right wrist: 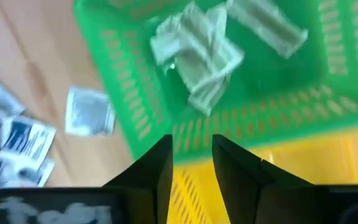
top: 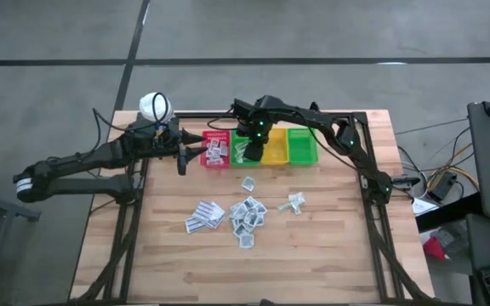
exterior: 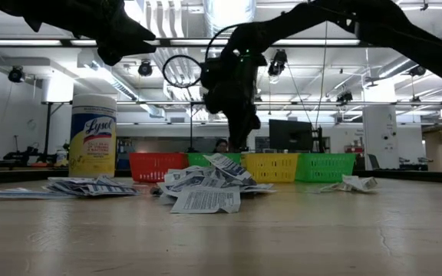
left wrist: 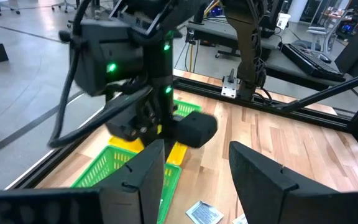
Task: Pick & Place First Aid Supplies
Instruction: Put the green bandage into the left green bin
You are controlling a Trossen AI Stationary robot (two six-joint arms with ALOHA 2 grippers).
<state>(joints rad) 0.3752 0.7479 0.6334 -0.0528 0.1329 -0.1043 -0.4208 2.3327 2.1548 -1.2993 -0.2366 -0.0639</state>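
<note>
From above, the right gripper (top: 247, 146) is positioned over the left green bin (top: 247, 150) in the bin row, the left gripper (top: 187, 153) is beside the red bin (top: 216, 150), and the loose first aid supplies (top: 247, 213) lie scattered on the table (top: 330, 255) nearer the front. The low view shows a yellow wipes canister (exterior: 92, 135) standing at the back left. The right wrist view shows its fingers (right wrist: 157, 165) slightly apart and empty above crumpled packets in the bin; the left wrist view shows its own fingers (left wrist: 148, 174) apart, empty.
</note>
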